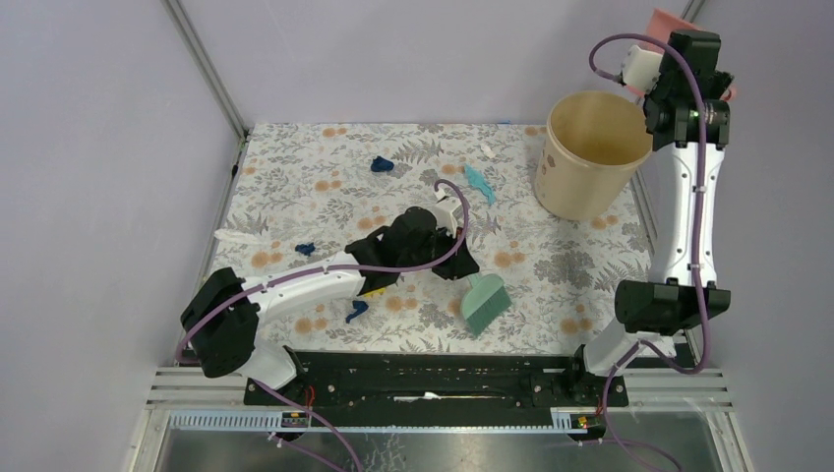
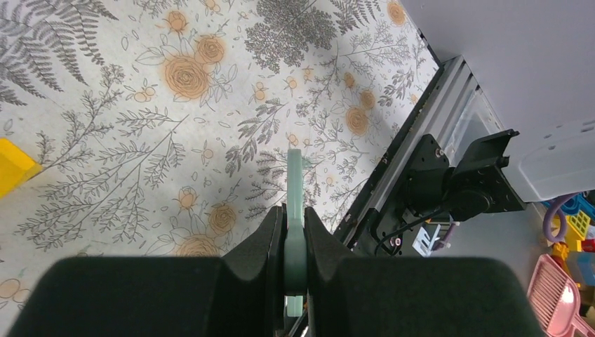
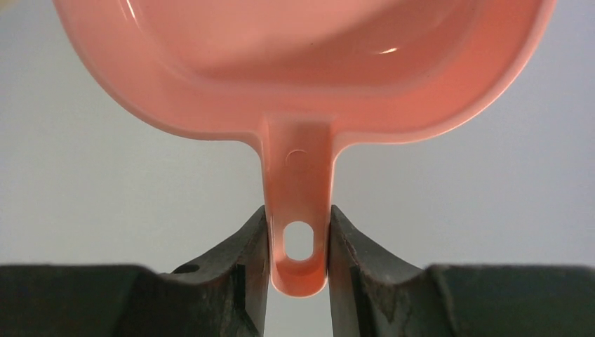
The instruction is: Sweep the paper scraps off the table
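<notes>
Left gripper point(image 2: 295, 228) is clamped on the mint brush point(image 1: 485, 303), nearest navy paper scrap point(image 1: 356, 312) sits off to its left. Right gripper point(image 3: 298, 242) is pinching the pink dustpan point(image 3: 302, 84), way up high.

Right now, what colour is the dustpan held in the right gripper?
The dustpan is salmon pink, clearest in the right wrist view.

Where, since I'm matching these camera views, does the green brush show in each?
Top external: green brush at lower centre, its bristle head toward the bottom of the picture.
Left wrist: its thin handle runs up the centre, edge-on, clamped in the left gripper.
Right wrist: not in it; only the pink dustpan shows.
Shared landmark: the fern-print table, seen in the top and left wrist views.
</notes>
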Tool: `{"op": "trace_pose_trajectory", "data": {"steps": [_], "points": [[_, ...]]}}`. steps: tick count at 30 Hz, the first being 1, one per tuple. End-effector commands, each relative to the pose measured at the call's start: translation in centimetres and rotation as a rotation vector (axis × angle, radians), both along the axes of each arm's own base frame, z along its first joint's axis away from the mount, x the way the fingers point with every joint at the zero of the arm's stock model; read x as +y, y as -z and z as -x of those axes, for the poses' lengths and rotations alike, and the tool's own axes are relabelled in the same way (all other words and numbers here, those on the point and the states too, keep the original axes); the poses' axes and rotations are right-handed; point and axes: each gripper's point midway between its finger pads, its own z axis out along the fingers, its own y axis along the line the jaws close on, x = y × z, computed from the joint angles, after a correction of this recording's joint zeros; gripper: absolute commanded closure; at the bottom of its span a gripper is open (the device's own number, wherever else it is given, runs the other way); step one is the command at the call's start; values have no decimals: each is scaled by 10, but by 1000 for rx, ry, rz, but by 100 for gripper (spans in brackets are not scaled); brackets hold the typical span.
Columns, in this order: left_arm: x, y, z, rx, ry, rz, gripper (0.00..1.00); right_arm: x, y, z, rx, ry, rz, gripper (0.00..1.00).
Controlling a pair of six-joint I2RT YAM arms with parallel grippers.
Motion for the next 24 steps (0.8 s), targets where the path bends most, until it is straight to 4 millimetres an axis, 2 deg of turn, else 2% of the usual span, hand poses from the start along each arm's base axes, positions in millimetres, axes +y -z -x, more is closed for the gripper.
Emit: {"op": "trace_pose_trajectory", "data": {"steps": [1,4,9,12,13,14,15,16,19,22,24], "points": [[1,-45,-17,-118,-30,71,100,33,55,20,25,-49,-294,100],[7,-53,-26,-184,-46,39,100,70,85,35,35,-96,-511,100],[31,-61,-49,-341,-145,-54,100,129,101,64,-67,-160,-874,100],[46,-69,-67,-415,-239,-90,100,150,113,92,-79,-198,-983,100],[50,-73,-73,-429,-272,-90,100,151,124,101,-64,-185,-993,100],[55,-76,-80,-433,-308,-89,100,164,139,108,-13,-210,-1019,100],[58,-84,-87,-441,-344,-68,100,168,154,117,31,-210,-1032,100],[62,-91,-95,-441,-384,-46,100,172,178,129,98,-195,-1048,100],[76,-108,-122,-408,-538,20,100,182,225,156,217,-204,-1069,100],[83,-129,-152,-417,-696,86,100,184,266,178,302,-196,-1051,100],[81,-141,-171,-447,-763,137,100,181,292,190,369,-172,-1019,100]]}}
